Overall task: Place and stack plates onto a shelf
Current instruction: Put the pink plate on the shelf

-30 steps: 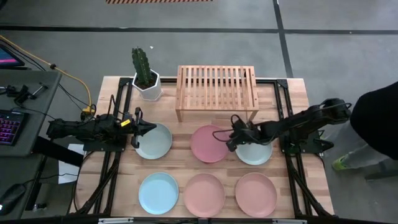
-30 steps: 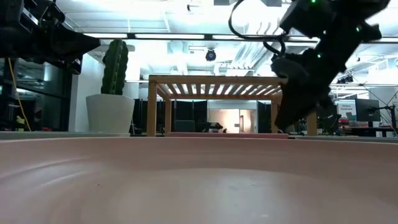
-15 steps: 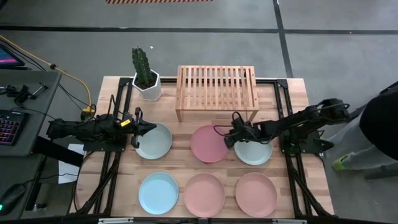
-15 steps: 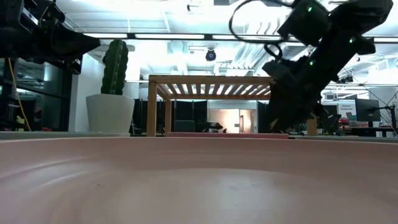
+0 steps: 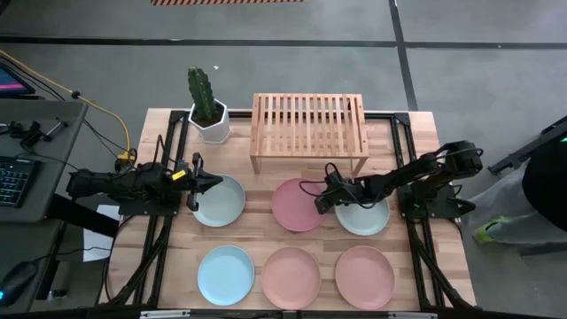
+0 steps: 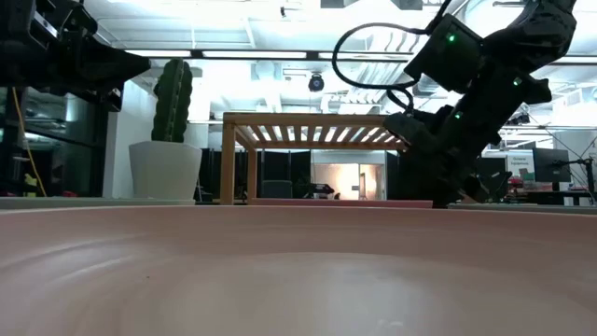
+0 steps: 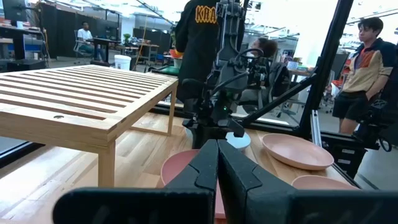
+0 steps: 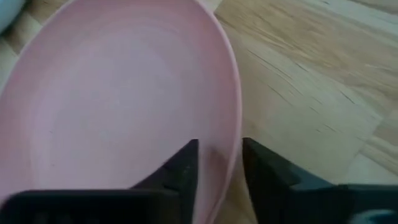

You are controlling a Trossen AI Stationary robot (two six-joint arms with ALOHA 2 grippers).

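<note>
My right gripper [image 5: 321,202] is open and low at the right rim of the middle pink plate [image 5: 296,205]. In the right wrist view, one finger [image 8: 183,171] stands over the plate's inside and the other [image 8: 264,171] outside its rim [image 8: 235,124]. I see no touch. A mint plate [image 5: 363,218] lies under that arm. My left gripper [image 5: 197,182] is shut and raised beside the left mint plate [image 5: 220,201]. A light blue plate [image 5: 225,275] and two pink plates [image 5: 291,277] [image 5: 364,276] lie flat along the near edge. The wooden shelf [image 5: 309,128] stands bare at the far edge.
A cactus in a white pot [image 5: 208,108] stands left of the shelf. Black frame rails [image 5: 409,168] run along both table sides. A desk with a keyboard [image 5: 13,177] is to the left and a person [image 5: 545,177] to the right. Bare wood [image 5: 257,199] shows between plates.
My right gripper has moved toward the table's left, off the right mint plate and onto the middle pink plate's right rim. It has also sunk lower in the low view. No plate has moved.
</note>
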